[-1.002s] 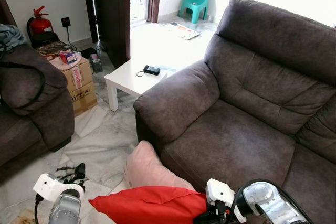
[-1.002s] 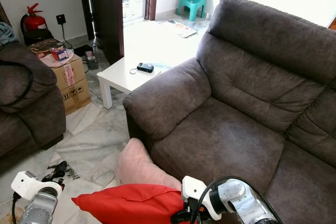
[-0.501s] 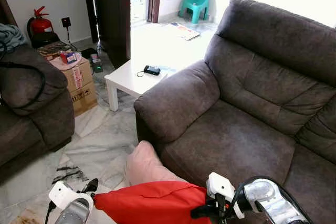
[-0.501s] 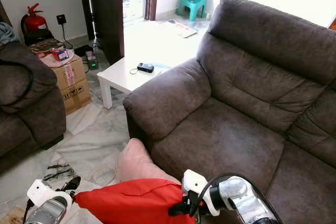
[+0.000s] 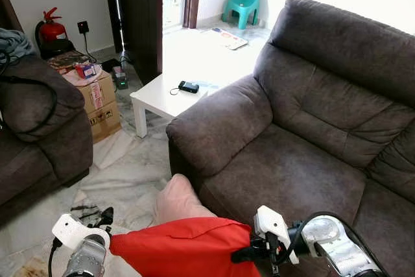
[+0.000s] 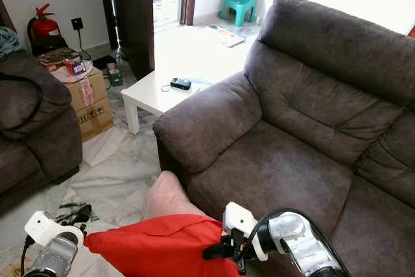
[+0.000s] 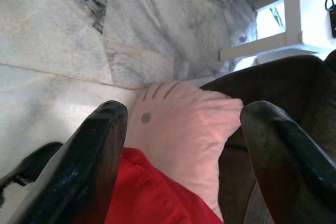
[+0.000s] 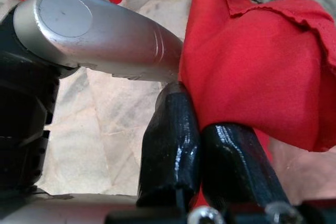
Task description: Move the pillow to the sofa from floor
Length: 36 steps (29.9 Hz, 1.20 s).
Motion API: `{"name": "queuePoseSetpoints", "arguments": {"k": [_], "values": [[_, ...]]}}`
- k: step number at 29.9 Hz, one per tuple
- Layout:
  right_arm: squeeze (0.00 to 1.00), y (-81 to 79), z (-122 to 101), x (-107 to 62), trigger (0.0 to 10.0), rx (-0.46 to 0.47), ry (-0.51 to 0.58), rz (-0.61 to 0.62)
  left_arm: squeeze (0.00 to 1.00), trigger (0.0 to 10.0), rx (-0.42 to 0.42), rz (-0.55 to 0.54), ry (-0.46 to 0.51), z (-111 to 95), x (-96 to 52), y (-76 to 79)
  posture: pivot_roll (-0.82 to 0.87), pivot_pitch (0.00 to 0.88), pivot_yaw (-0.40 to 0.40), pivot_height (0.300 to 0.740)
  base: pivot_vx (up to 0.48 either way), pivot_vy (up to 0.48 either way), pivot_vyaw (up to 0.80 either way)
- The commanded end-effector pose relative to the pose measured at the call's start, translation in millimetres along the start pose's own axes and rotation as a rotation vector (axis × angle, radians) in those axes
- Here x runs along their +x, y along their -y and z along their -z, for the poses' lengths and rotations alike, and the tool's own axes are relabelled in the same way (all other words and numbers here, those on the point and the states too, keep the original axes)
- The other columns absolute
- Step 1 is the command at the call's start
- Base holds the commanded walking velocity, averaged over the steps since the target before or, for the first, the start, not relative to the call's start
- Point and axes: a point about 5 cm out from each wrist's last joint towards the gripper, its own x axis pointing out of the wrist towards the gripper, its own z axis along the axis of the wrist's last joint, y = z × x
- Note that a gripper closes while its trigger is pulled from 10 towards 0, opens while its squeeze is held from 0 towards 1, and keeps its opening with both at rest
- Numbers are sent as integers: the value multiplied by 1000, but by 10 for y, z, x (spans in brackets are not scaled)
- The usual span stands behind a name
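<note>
Two cushions lie by the sofa [image 5: 305, 154]: the red pillow [image 5: 178, 251], cut off below, and a pink pillow [image 7: 184, 135] whose markings the left wrist reveals. Right gripper [image 8: 205, 156] pinches red fabric; left gripper [image 7: 184, 145] gapes wide.

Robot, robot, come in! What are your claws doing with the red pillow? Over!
Right claw shut on red pillow. Left claw open at its other end. Pillow lifted, not on sofa yet. Pink pillow leans below.
</note>
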Motion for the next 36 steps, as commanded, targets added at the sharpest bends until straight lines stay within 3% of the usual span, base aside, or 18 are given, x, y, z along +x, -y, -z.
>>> {"name": "queuePoseSetpoints", "arguments": {"k": [1, 9, 16, 19, 21, 27, 31, 36], "values": [[0, 30, -210, -87, 10000, -73, 80, 1, 0, 10000, -19, 18, 2, 15, 9, 62, 169, 0, -151, 740, 0, 0, 0], [0, 44, -217, -96, 10000, -80, 67, 2, 0, 10000, -120, 35, -24, 77, 18, 149, 175, 0, -155, 740, 0, 0, 0], [0, 41, -225, -61, 10000, -78, 64, -1, 0, 10000, -142, 39, -117, 230, 6, 180, 175, 0, -155, 740, 0, 0, 0], [0, 43, -192, -43, 10000, -72, 57, 0, 0, 10000, -91, 74, -176, 302, -4, 238, 185, 0, -156, 740, 0, 0, 0], [0, 48, -182, -24, 10000, -69, 54, 0, 0, 10000, 0, 85, -224, 353, -16, 241, 187, 0, -151, 740, 0, 0, 0], [0, 47, -185, -1, 10000, -64, 58, 1, 0, 10000, 60, 11, -247, 357, -21, 169, 186, 0, -149, 740, 0, 0, 0], [0, 44, -159, 17, 10000, -56, 56, -1, 0, 10000, 89, -47, -183, 289, -9, 157, 193, 0, -147, 740, 0, 0, 0], [0, 52, -162, 27, 10000, -54, 56, 1, 0, 10000, 70, -86, -93, 176, 12, 180, 192, 0, -145, 740, 0, 0, 0]]}}
